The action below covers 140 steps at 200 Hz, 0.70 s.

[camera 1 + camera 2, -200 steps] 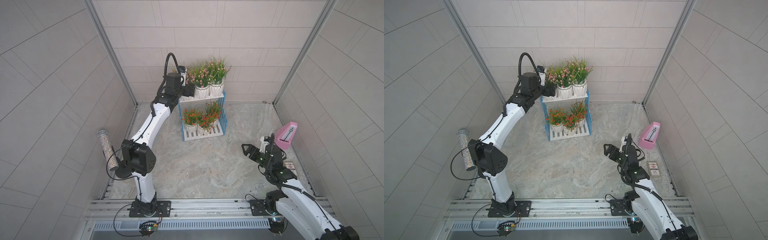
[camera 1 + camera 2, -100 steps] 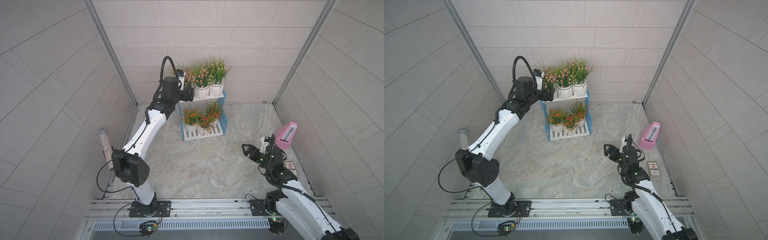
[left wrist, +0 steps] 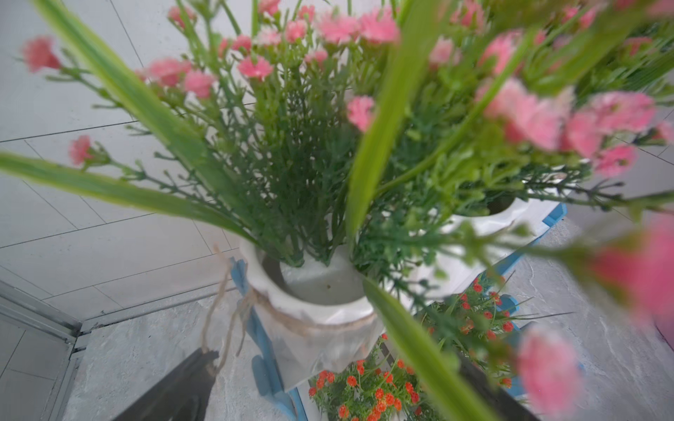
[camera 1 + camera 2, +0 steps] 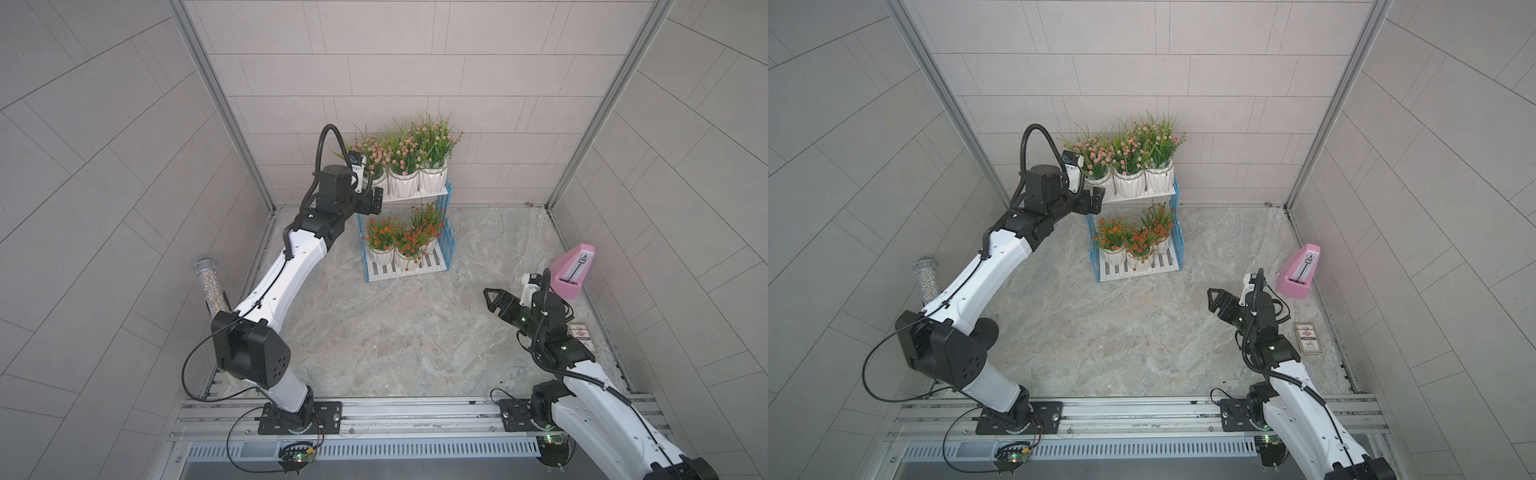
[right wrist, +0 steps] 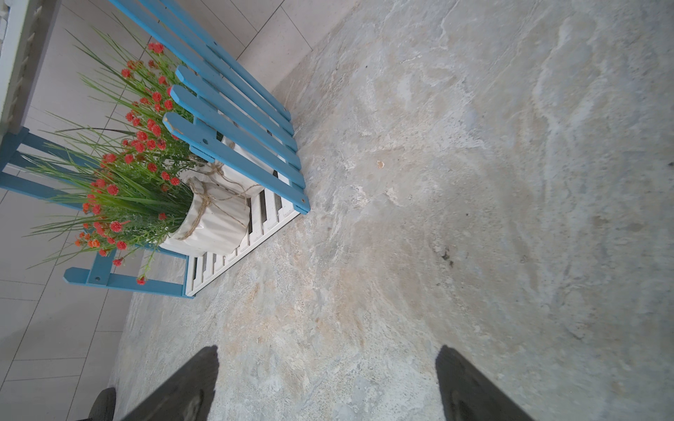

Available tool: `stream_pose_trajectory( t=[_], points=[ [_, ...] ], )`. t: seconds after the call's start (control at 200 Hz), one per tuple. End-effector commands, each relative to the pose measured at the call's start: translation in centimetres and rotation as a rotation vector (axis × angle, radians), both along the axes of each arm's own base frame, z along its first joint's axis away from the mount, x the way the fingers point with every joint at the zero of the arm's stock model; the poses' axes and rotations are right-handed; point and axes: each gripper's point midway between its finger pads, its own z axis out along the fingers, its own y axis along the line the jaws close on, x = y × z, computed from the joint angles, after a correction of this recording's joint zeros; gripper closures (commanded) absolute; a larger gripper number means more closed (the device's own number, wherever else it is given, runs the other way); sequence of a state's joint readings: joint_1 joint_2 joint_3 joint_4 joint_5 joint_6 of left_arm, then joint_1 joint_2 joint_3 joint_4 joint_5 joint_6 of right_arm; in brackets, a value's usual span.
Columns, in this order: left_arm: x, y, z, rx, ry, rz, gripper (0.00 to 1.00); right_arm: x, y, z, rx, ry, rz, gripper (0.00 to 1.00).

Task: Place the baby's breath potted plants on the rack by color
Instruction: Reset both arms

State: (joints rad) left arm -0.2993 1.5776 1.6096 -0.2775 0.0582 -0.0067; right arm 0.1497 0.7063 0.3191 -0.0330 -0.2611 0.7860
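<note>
Left wrist view shows twine (image 3: 248, 302) on the pink plant's pot (image 3: 321, 342), indistinct overhead.

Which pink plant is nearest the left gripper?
The pink plant at the end of the top shelf of the rack, beside the open left gripper; the other two pink ones stand farther along the shelf.

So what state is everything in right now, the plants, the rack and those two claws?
rack, standing upright, both shelves full.
pink plants, three upright on the upper shelf.
red-orange plants, three upright on the lower shelf.
left claw, open, empty, at the upper shelf's end.
right claw, open, empty, above the floor.
metronome, standing by the wall.
</note>
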Motion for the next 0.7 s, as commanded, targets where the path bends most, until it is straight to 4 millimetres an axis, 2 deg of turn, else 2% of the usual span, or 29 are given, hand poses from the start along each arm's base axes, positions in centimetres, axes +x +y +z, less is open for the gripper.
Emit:
stream_pose_trajectory(
  t=[0.0,0.14,0.275,0.345,0.365,0.54,0.63,0.695],
  points=[
    [-1.3,1.8,1.3,-0.055,-0.027,0.031,0.00,0.3,0.3,0.0,-0.033,-0.008,0.026,0.03],
    [-2.1,4.8,-1.8,-0.140,0.042,0.089,0.00,2.1,1.8,-0.6,-0.098,0.046,0.117,0.00],
    [-2.3,9.0,-7.0,-0.176,0.165,0.196,0.00,4.3,4.0,-0.3,-0.193,0.075,0.220,0.01],
    [-2.6,11.3,-9.8,-0.217,0.218,0.257,0.00,5.3,4.1,-0.4,-0.250,0.093,0.241,0.01],
    [-2.7,11.9,-10.6,-0.224,0.228,0.274,0.00,6.0,4.2,0.6,-0.263,0.073,0.241,0.01],
    [-3.4,16.1,-16.3,-0.116,0.272,0.426,0.00,8.7,1.9,2.0,-0.390,0.034,0.211,0.01],
    [-3.4,17.4,-20.0,-0.052,0.313,0.480,0.00,10.1,-0.4,2.1,-0.388,0.043,0.162,0.01],
    [-3.9,18.1,-22.7,0.023,0.350,0.485,0.00,10.7,-2.0,2.1,-0.458,0.037,0.141,0.01]
  ],
)
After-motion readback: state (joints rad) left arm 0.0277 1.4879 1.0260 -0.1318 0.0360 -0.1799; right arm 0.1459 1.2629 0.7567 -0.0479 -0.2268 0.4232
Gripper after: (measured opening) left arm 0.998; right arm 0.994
